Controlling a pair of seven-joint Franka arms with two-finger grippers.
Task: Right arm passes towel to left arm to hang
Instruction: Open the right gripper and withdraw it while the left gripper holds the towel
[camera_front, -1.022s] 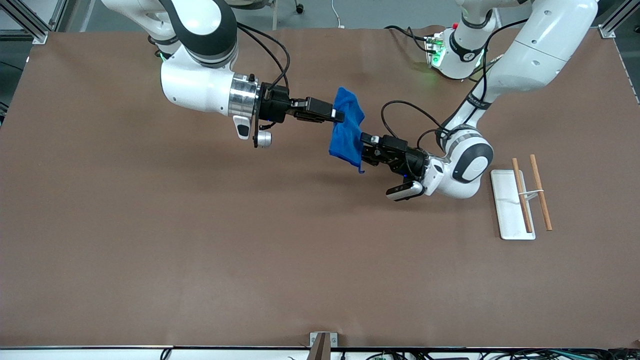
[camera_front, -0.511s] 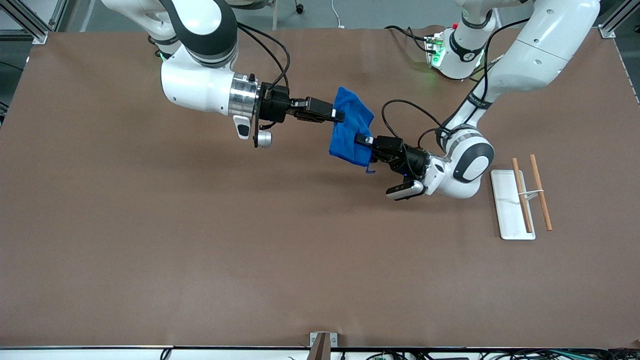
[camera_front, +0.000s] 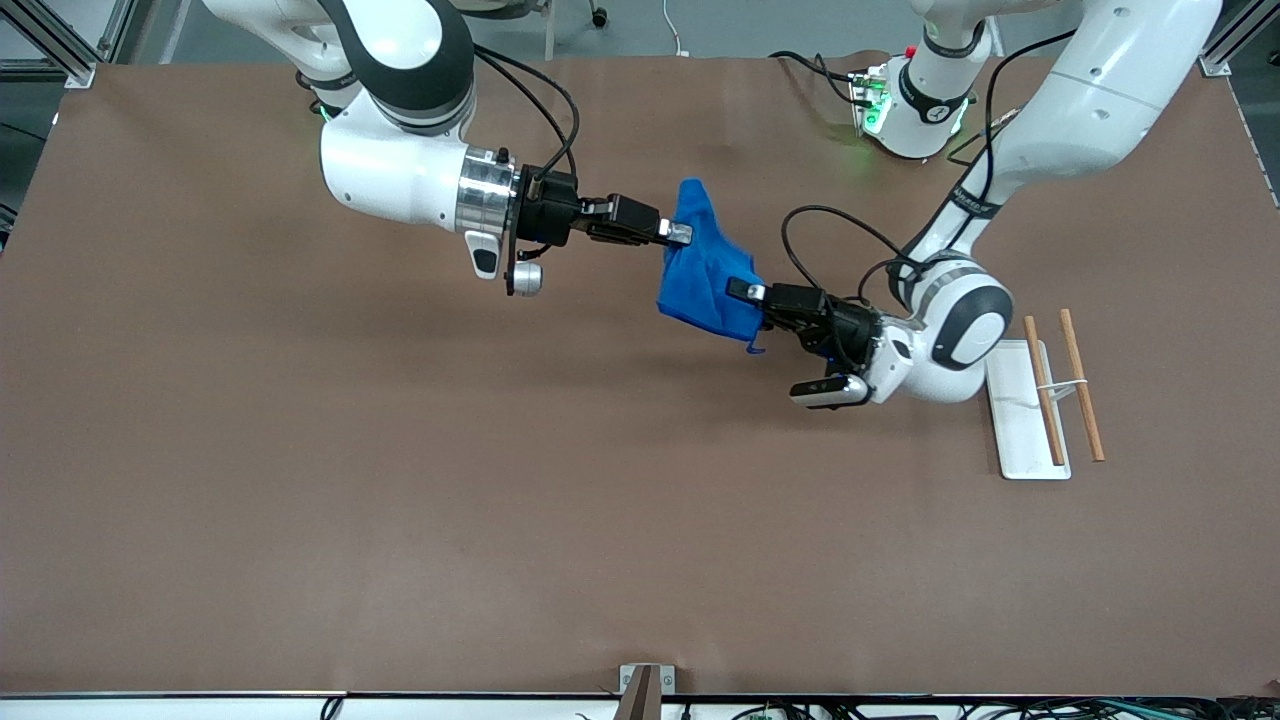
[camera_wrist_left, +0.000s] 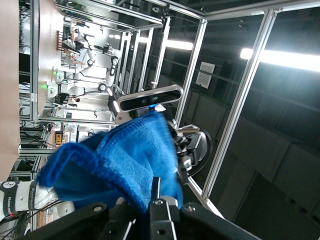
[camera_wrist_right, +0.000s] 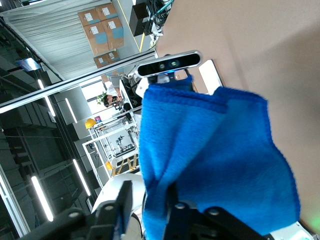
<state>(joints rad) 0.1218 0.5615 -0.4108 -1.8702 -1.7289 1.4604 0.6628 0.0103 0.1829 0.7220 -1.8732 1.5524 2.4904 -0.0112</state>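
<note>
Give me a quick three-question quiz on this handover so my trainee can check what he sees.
1. True or false: the towel already hangs on the wooden rods.
2. Which gripper is clamped on the towel? A: the left gripper. B: the right gripper. C: neither.
3. Fill in: the white rack with the rods stands toward the ___ arm's end of the table.

Key
1. False: the towel is in the air between the two grippers, over the table.
2. A: the left wrist view shows its fingers pinching the cloth. The right gripper looks open.
3. Left.
</note>
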